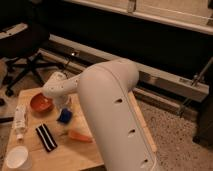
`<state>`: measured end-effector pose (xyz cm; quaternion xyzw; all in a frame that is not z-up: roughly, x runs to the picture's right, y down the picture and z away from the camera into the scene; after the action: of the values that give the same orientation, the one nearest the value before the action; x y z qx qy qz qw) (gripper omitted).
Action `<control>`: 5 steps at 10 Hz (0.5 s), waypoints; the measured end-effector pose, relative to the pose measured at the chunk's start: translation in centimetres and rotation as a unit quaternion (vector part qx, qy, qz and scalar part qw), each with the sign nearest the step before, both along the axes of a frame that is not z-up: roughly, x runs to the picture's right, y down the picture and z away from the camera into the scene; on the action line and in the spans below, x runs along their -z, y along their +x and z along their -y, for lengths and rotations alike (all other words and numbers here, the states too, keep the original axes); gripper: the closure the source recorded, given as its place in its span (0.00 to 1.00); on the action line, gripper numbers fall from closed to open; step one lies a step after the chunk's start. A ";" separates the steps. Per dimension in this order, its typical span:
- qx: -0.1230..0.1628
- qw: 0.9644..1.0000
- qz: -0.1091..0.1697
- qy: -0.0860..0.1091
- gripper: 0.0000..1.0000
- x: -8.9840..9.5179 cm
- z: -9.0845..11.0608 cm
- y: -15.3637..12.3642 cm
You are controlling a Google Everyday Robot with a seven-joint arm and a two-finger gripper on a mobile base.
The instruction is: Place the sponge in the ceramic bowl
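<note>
The gripper (pixel 63 105) hangs just above the sponge (pixel 64 116), to the right of the ceramic bowl (pixel 41 103), but it blends into the white wrist of the arm (pixel 107 115) and I cannot make out its shape. The arm covers the right part of the wooden table (pixel 55 155), and the bottom edge cuts off both arm and table. The black chair (pixel 22 55) is cut off at the left edge, and the print on the white bottle (pixel 20 120) is too small to read.
</note>
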<state>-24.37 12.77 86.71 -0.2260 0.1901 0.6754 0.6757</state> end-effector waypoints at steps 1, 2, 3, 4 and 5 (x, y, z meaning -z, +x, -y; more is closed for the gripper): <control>0.001 1.000 0.007 0.000 0.35 -0.3 -0.2 -0.2; 0.001 1.000 0.011 0.000 0.35 -0.4 -0.3 -0.3; 0.003 1.000 0.016 0.001 0.35 -0.4 -0.4 -0.4; 0.005 1.000 0.017 0.001 0.35 -0.4 -0.4 -0.4; 0.007 1.000 0.017 0.001 0.35 -0.5 -0.6 -0.4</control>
<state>-24.78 13.37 87.20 -0.2354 0.1794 0.6669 0.6839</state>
